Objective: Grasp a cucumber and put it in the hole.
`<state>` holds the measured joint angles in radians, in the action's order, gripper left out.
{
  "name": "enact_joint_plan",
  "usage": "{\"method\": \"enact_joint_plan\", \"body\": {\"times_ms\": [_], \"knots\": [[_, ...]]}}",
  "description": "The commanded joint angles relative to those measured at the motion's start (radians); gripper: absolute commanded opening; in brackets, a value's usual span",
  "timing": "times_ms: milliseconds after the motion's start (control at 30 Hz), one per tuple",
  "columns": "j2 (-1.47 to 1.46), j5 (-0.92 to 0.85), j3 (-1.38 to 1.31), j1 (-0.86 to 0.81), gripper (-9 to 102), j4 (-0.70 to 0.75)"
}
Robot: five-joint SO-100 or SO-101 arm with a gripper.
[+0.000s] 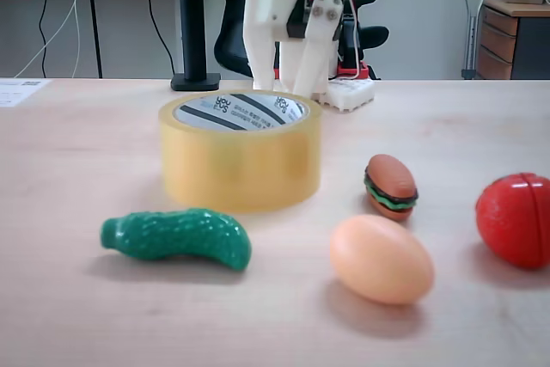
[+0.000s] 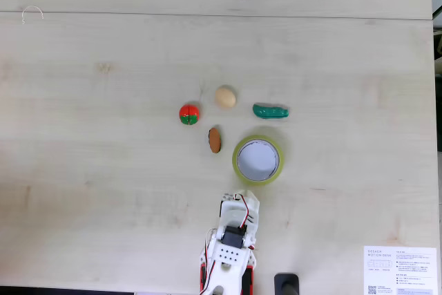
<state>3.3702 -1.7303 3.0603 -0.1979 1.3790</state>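
Note:
The dark-green bumpy cucumber [image 1: 176, 236] lies on its side on the wooden table, in front of and slightly left of the yellow tape roll [image 1: 241, 165] in a fixed view. The roll stands flat with its hole [image 1: 241, 112] facing up, showing the white striped core. From above, the cucumber [image 2: 270, 110] lies just beyond the tape roll [image 2: 236, 160]. My white gripper [image 1: 296, 83] hangs behind the roll, fingers pointing down and shut on nothing. From above, the gripper [image 2: 239, 200] sits a short way from the roll, on the side away from the cucumber.
A peach egg [image 1: 381, 258], a toy burger [image 1: 391, 185] and a red tomato [image 1: 516, 218] lie to the right of the roll. From above, the egg [image 2: 225, 97], tomato [image 2: 188, 114] and burger [image 2: 215, 139] cluster to the roll's upper left. A black post [image 1: 193, 23] stands behind.

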Motion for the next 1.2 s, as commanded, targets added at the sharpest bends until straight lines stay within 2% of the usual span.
{"method": "enact_joint_plan", "body": {"times_ms": [0,433,933,1167], "knots": [[0.002,0.005,-0.132,0.009,0,-0.044],[-0.051,0.060,-0.383,0.008,0,-0.038],[-0.813,0.054,-1.000,0.008,0,-0.097],[-1.180,-0.078,-1.299,0.008,0,-0.170]]}}
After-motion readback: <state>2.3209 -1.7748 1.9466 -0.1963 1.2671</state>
